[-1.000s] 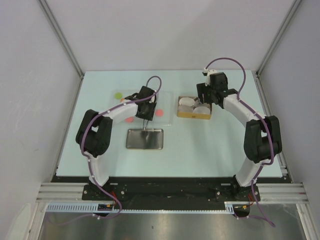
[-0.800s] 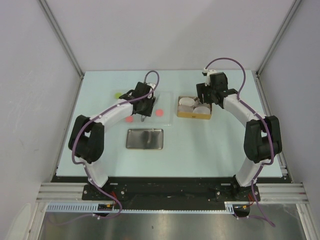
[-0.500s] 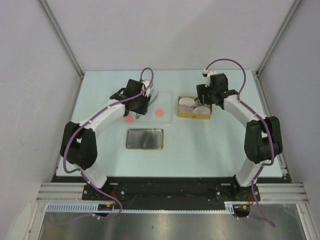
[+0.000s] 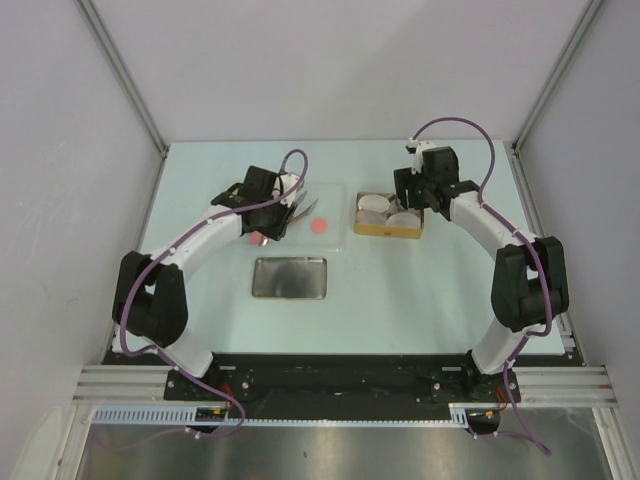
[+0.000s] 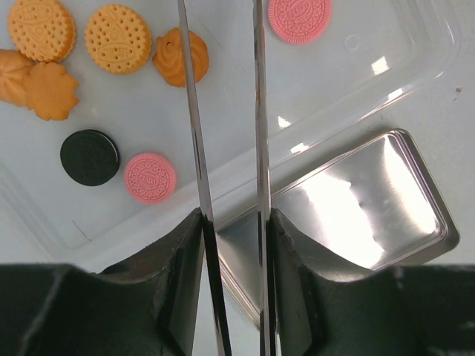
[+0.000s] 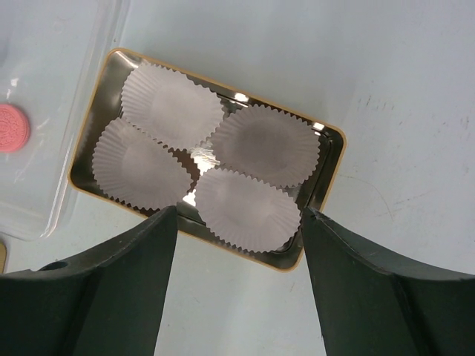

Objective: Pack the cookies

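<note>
Cookies (image 5: 119, 49) dot clear tray (image 5: 386, 37); left tool (image 5: 236, 222) clamps tweezers (image 5: 194, 133), right tool (image 6: 237, 215) gapes over tin (image 6: 329, 167).

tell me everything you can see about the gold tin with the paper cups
The tin is a shallow rectangle with rounded corners, gold outside, mirror-shiny inside, no lid on it. It lies flat on the table, skewed in the right wrist view, beside a clear tray. Four white fluted paper cups fill it. Nothing grips it.
</note>
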Action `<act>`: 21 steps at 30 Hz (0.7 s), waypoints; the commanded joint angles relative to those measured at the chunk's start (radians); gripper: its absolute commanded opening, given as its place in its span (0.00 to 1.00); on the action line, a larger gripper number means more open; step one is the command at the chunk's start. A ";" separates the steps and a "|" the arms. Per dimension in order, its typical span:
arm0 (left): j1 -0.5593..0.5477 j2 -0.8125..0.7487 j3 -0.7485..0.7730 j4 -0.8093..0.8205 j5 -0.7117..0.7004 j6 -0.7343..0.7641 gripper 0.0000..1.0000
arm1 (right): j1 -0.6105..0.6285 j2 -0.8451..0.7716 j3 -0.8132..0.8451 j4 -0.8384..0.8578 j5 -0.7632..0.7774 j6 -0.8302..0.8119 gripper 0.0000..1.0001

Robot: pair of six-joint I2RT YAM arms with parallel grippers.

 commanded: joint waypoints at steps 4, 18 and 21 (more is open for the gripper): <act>0.006 -0.025 -0.009 0.014 0.032 0.081 0.46 | -0.004 -0.036 -0.009 0.038 -0.022 0.008 0.72; 0.006 0.056 -0.038 0.053 0.031 0.081 0.50 | -0.006 -0.027 -0.014 0.042 -0.033 0.007 0.72; 0.006 0.074 -0.035 0.054 0.028 0.084 0.51 | -0.004 -0.029 -0.014 0.042 -0.034 0.007 0.72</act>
